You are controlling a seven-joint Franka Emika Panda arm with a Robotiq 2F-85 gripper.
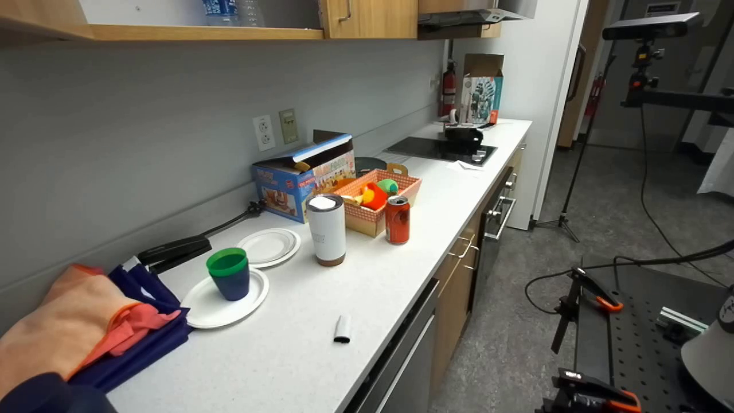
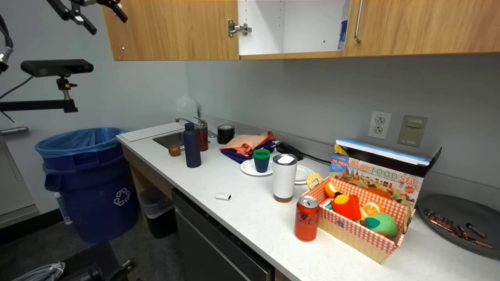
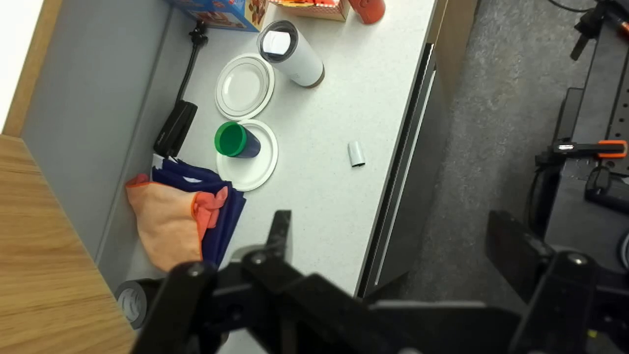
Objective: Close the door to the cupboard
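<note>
Pale brown wood spans the top left of an exterior view: the cupboard door (image 2: pixel 172 37), swung out wide, its inner face showing and its hinge (image 2: pixel 239 29) laid bare. The same door fills the lower left of the wrist view. Beside it, at top centre, the cupboard (image 2: pixel 308 25) gapes, white inside, so by my reading none of the closing is done. Part of a bottle (image 2: pixel 343 31) shows at its right side. The neighbouring door (image 2: pixel 425 27), top right, is closed and gives the plane to match.

The gripper (image 3: pixel 390 223) sits at the bottom of the wrist view, jaws spread far apart and holding nothing; it also appears at the top left of an exterior view, overlapping the door's free edge there, though whether they touch I cannot tell. What is left looks like the whole swing: get to the outer face, push across the opening, press until flush. Lower down, the counter (image 1: pixel 287 350) carries a tumbler (image 1: pixel 328 232) and a cup (image 1: pixel 229 281), which seem too low to meet the door's path.
</note>
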